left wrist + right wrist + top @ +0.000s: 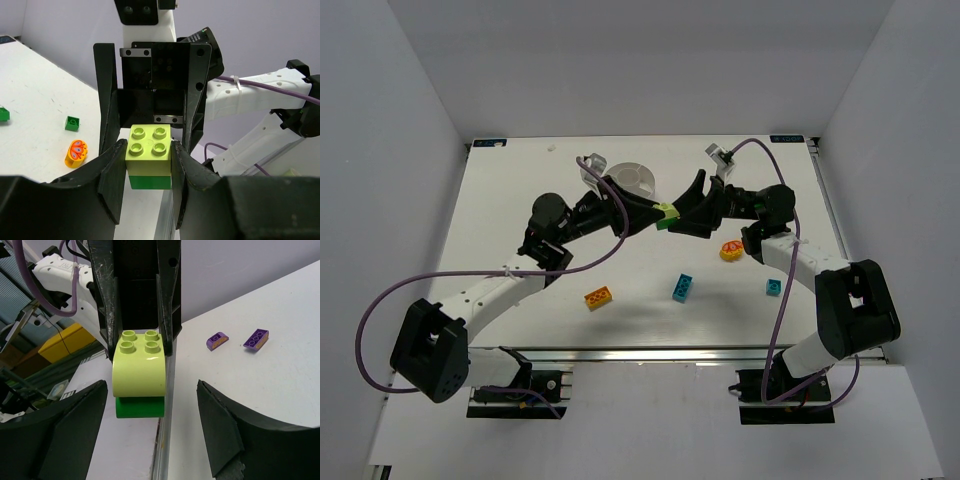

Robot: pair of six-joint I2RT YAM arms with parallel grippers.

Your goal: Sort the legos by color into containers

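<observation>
The left gripper (148,155) is clenching a lime brick (149,150) that is sitting stacked on a green brick (150,182). Its two fingertips are pressing against the pair's left and right sides at the centre of the left wrist view. The right gripper (151,390) is facing it with its fingers spread wide, one at the lower left and one at the lower right of its own view. Each is standing clear of the lime brick between them. In the top view the pair is showing at mid-frame, just below and right of the white bowl (642,175).
</observation>
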